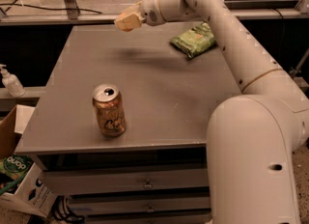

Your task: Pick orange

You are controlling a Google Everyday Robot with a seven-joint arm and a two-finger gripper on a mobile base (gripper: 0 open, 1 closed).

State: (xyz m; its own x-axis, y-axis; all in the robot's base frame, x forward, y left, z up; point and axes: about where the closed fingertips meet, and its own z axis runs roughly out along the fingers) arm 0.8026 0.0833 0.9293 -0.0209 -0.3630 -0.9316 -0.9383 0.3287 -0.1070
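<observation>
tool [127,21] above table [164,102], far end

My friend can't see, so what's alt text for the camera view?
A white robot arm reaches over a grey table, its gripper hovering above the far side. A copper soda can stands near the front, a green snack bag lies at the back, and no orange shows clearly.
</observation>
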